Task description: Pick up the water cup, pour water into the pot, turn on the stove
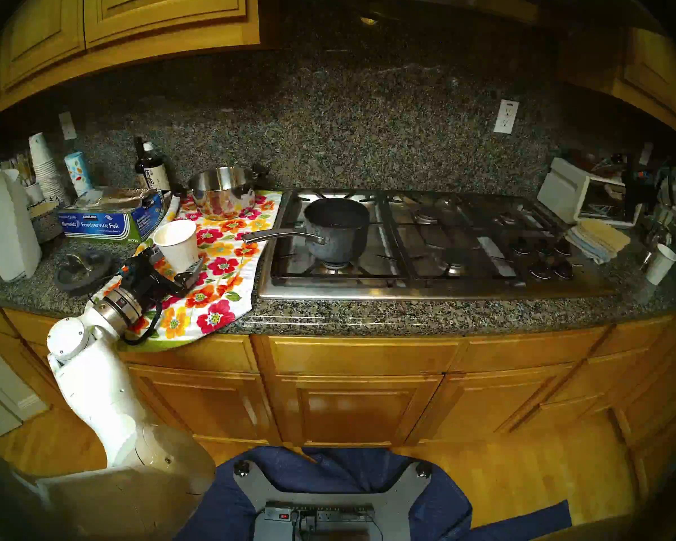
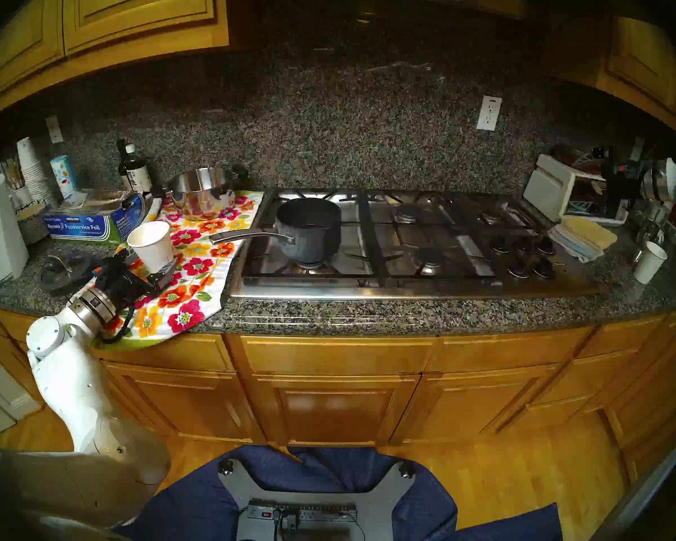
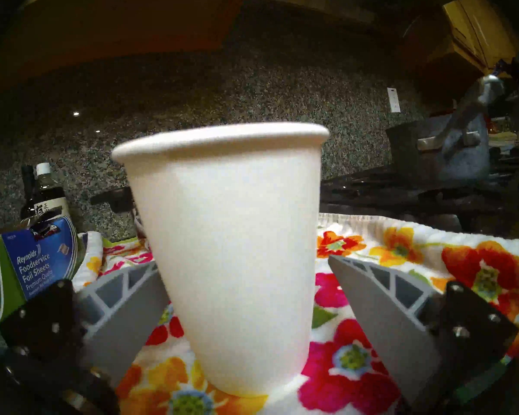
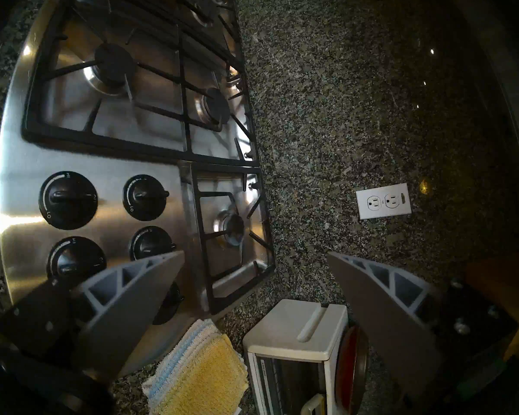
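Observation:
The water cup (image 1: 176, 244) is a plain white tapered paper cup standing upright on a floral towel (image 1: 219, 286), left of the stove; no logo shows. My left gripper (image 1: 172, 264) is open, with one finger on each side of the cup's lower half (image 3: 234, 255). The right finger (image 3: 381, 300) stands just clear of the cup. The dark speckled pot (image 1: 338, 230) sits on the stove's front-left burner, its long handle (image 1: 282, 236) pointing left toward the cup. The stainless stove (image 1: 426, 288) has black knobs (image 4: 68, 200) at its right end. My right gripper (image 4: 255, 253) is open and empty to the right of them.
A shiny steel two-handled pot (image 1: 223, 192) stands behind the cup on the towel. A foil box (image 1: 106, 220), a dark bottle (image 1: 153, 169) and a cup stack (image 1: 43, 165) crowd the left. A toaster oven (image 4: 294, 339), folded cloths (image 4: 198, 372) and a small white cup (image 1: 660, 264) sit at the right.

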Controlling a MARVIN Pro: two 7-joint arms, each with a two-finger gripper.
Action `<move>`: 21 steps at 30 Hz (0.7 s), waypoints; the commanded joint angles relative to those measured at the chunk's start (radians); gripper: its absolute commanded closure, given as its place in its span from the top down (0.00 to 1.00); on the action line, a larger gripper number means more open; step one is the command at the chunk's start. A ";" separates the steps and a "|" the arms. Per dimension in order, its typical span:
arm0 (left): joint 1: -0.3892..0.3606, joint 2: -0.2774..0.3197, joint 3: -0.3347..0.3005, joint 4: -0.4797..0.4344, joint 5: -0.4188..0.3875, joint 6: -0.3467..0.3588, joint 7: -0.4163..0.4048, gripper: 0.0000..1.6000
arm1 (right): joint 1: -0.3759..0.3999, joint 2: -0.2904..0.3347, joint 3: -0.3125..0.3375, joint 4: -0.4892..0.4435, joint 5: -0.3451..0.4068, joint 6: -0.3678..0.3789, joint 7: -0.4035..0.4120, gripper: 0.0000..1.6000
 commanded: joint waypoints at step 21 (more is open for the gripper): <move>-0.025 0.053 -0.012 0.020 0.015 -0.037 0.048 1.00 | 0.027 -0.009 0.018 0.005 0.007 0.001 -0.013 1.00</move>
